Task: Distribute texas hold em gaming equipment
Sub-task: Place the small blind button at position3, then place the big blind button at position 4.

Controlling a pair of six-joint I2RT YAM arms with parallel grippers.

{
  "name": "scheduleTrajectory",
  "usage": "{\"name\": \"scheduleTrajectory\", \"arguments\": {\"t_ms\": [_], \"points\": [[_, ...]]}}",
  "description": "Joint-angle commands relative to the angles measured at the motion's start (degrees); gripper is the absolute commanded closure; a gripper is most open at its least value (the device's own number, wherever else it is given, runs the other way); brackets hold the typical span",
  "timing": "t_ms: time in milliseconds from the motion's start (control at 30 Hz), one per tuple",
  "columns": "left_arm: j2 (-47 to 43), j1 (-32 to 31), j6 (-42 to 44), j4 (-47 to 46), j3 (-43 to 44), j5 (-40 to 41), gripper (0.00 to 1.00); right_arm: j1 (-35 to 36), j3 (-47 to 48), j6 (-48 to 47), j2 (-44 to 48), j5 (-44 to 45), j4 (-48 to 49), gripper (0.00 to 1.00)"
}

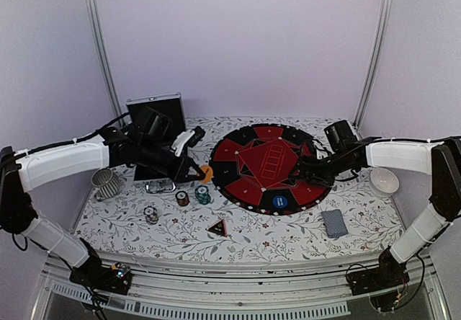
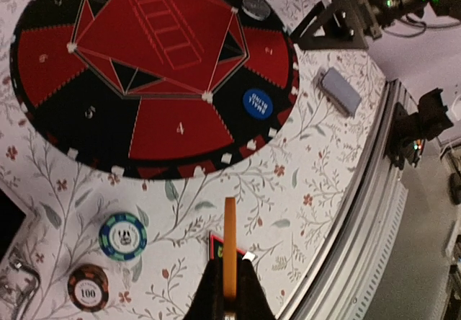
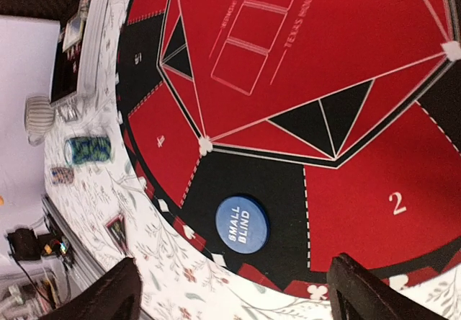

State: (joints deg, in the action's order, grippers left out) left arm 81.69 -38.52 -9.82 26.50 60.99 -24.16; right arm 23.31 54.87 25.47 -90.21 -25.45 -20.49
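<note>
Nearest the table's near edge, the small red-black triangle [image 1: 217, 227] is laid flat, with one tip turned toward the far edge. At the left edge a ribbed metal cup [image 1: 106, 183] is seen, then a low chip stack [image 1: 151, 215] and the case's metal handle [image 1: 160, 186]. Behind these, toward the far left corner, the silver-edged black case [image 1: 156, 118] is partly hidden by the left arm. A brown chip [image 1: 183, 198] and a teal chip stack [image 1: 202, 194] are set close together, clear of the left rim of the round red-and-black mat [image 1: 248, 134].

Just above them the orange button [image 1: 208, 174] is pinched between the closed jaws of the left gripper [image 2: 230, 273]. It is held on edge, so in the left wrist view only a thin strip is shown, its long axis aimed at the mat.

On the mat's near right sector the blue button [image 1: 279, 202] is laid flat. The black button [image 2: 256, 7] lies further right. The right gripper [image 3: 230, 290] is held over the mat with its jaws spread wide and nothing between them.

The playing cards [image 1: 334, 223] are stacked near the near right corner, with the long axis running roughly near to far and slightly slanted. A white bowl [image 1: 384, 181] is placed by the right edge.
</note>
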Motion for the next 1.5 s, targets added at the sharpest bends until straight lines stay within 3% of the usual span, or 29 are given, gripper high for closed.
{"name": "scheduleTrajectory", "arguments": {"t_ms": [0,367,633,900,1100,1267,1467], "points": [[6.7,1.0,-1.3,-1.3,10.4,0.5,1.00,2.4,1.2,-1.5,5.0,6.6,-5.3,0.01],[34.8,4.6,-5.3,0.4,34.2,-1.2,1.00,5.7,-3.5,-1.4,14.7,7.1,-6.5,0.01],[48.5,9.5,-7.8,2.3,40.6,-4.1,1.00,5.8,-5.2,-0.7,16.7,7.6,-6.5,0.01],[51.9,10.5,-6.4,3.1,41.1,-5.6,0.99,5.9,-4.9,0.2,14.0,7.5,-6.0,0.01],[52.1,11.1,-5.6,3.7,40.4,-5.2,0.69,6.2,-3.9,0.5,14.1,7.2,-6.0,0.01],[49.8,11.1,-4.1,5.0,40.6,2.0,0.46,7.0,-3.0,1.1,14.3,6.7,-6.1,0.01],[45.2,9.9,-0.7,6.7,41.8,11.0,0.34,9.3,-1.6,1.6,13.7,8.2,-7.0,0.01]]}}
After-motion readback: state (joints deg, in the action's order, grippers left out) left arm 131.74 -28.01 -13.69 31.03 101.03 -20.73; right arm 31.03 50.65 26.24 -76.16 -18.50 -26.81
